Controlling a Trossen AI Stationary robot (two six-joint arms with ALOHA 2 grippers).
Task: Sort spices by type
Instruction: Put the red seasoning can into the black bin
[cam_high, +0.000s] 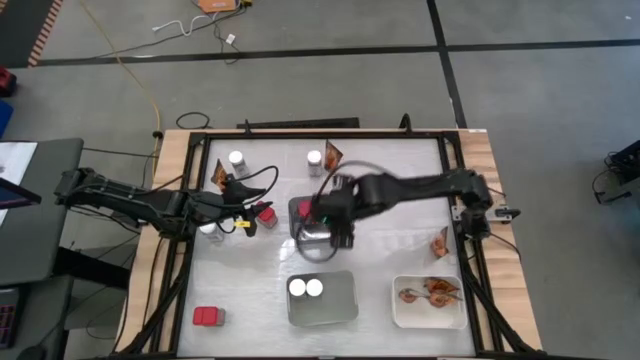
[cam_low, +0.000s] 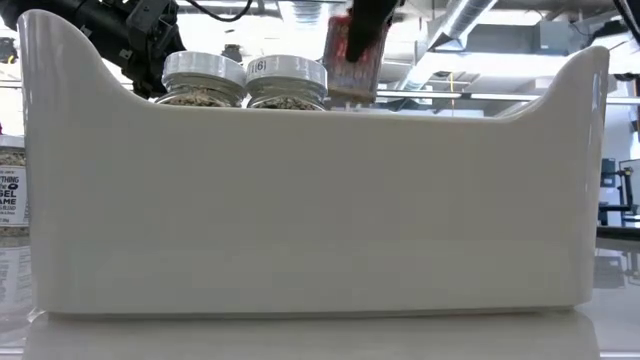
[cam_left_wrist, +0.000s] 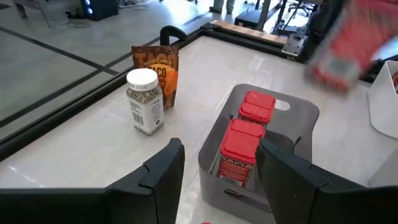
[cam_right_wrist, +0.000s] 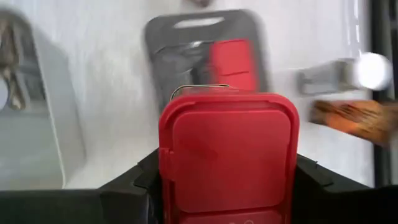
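My right gripper (cam_high: 335, 215) hangs over the dark grey tray (cam_high: 297, 232), shut on a red boxy container (cam_right_wrist: 227, 149). That container also shows high up in the low view (cam_low: 355, 50). Two more red containers (cam_left_wrist: 249, 137) lie in the dark grey tray (cam_left_wrist: 298, 118). My left gripper (cam_left_wrist: 224, 171) waits open left of that tray, with nothing between its fingers. A jar (cam_left_wrist: 144, 99) and an orange-brown packet (cam_left_wrist: 155, 65) stand on the table behind the tray. Another red container (cam_high: 208, 317) lies at the near left. My right gripper pinches the red container between its two fingers by two opposite sides (cam_right_wrist: 163, 168), close to the lid end. The fingers (cam_right_wrist: 140, 183) come from above, slanting down. The container is lifted clear above the dark grey tray, its lid (cam_right_wrist: 230, 140) facing the wrist camera.
A light grey tray (cam_high: 345, 310) with two white-lidded jars (cam_high: 306, 288) stands at the near middle. A white tray (cam_high: 400, 315) with packets (cam_high: 432, 292) is at the near right. More jars (cam_high: 237, 160) and packets (cam_high: 332, 153) stand along the far side, and one packet (cam_high: 440, 242) at the right.
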